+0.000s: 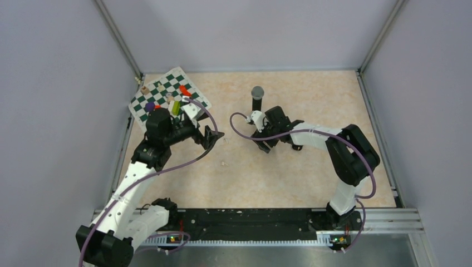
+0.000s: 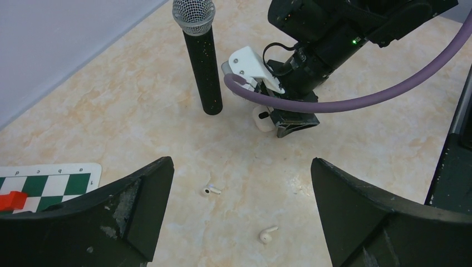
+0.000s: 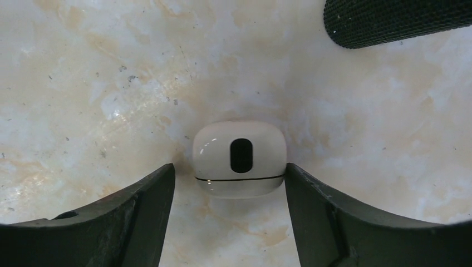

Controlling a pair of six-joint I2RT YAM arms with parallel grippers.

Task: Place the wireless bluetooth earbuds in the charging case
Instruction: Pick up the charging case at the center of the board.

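Straddling charging case (image 3: 239,146), right gripper (image 3: 229,169) parted, case lengthwise across gap

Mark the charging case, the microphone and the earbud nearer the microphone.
charging case (image 3: 240,159): right wrist view, its central dark oval.
microphone (image 2: 202,67): left wrist view, black handle.
earbud (image 2: 211,191): left wrist view, its body.

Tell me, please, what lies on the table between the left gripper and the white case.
The left wrist view shows one white earbud on the table between the left gripper and the white case, and a second earbud nearer the gripper.
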